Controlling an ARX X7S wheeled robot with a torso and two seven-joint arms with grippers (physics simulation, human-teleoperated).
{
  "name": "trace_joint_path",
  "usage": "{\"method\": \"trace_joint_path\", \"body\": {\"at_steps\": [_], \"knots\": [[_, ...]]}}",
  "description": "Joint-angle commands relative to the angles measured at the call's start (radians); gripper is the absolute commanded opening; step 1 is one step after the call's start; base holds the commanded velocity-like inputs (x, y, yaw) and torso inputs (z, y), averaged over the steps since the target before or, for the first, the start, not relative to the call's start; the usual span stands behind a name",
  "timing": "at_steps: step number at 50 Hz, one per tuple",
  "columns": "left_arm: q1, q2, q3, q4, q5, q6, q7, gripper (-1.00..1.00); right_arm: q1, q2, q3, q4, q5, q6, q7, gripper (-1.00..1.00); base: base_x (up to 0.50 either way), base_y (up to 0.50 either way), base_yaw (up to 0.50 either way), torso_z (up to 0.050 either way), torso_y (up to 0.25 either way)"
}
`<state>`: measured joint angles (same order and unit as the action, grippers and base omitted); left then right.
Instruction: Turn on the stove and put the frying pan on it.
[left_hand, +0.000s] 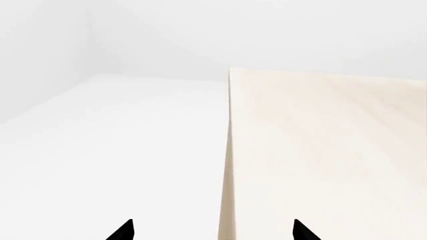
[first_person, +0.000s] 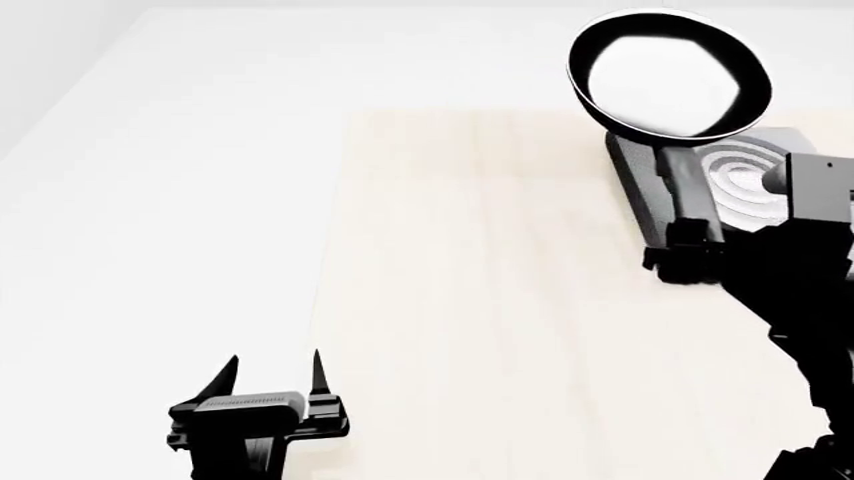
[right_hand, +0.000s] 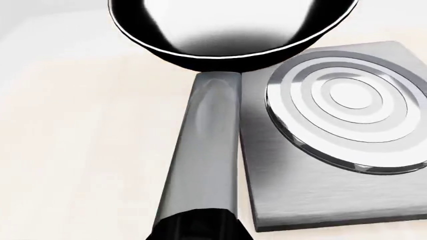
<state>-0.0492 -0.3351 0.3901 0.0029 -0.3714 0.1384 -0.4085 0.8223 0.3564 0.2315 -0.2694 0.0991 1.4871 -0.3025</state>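
The frying pan (first_person: 670, 75) is black with a glossy inside and a thin light rim. It is held in the air, left of and partly over the stove (first_person: 747, 180). My right gripper (first_person: 687, 245) is shut on the pan's long handle (right_hand: 207, 145). In the right wrist view the pan bowl (right_hand: 227, 30) is beyond the stove slab (right_hand: 313, 190), whose burner rings (right_hand: 347, 100) lie bare beside the handle. The stove's knob is hidden. My left gripper (first_person: 274, 375) is open and empty at the table's near left edge, its fingertips (left_hand: 127, 230) spread wide.
The light wooden table (first_person: 507, 300) carries the stove at its far right. Its left edge (left_hand: 227, 150) runs below my left gripper, with white floor (first_person: 160, 200) beyond. My right arm (first_person: 801, 300) covers the table's right side.
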Motion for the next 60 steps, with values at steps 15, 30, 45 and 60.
{"method": "trace_joint_path", "body": {"at_steps": [15, 30, 45, 60], "knots": [[-0.003, -0.001, 0.006, -0.007, 0.001, 0.005, -0.003, 1.0, -0.027, 0.038, 0.067, -0.009, 0.019, -0.016, -0.009, -1.0, 0.0, 0.0, 0.0, 0.001, 0.002], [-0.003, -0.004, 0.008, -0.005, -0.001, 0.005, -0.006, 1.0, -0.034, 0.061, 0.076, 0.001, 0.015, -0.011, -0.003, -1.0, 0.0, 0.0, 0.0, 0.001, 0.002], [-0.007, -0.005, 0.009, -0.005, -0.005, 0.003, -0.008, 1.0, -0.033, 0.067, 0.083, 0.008, 0.01, -0.006, 0.01, -1.0, 0.0, 0.0, 0.0, 0.0, 0.002], [-0.016, -0.003, 0.012, -0.018, -0.008, 0.004, -0.006, 1.0, -0.041, 0.089, 0.114, 0.03, 0.013, 0.0, 0.006, -1.0, 0.0, 0.0, 0.0, 0.001, 0.002]]}}
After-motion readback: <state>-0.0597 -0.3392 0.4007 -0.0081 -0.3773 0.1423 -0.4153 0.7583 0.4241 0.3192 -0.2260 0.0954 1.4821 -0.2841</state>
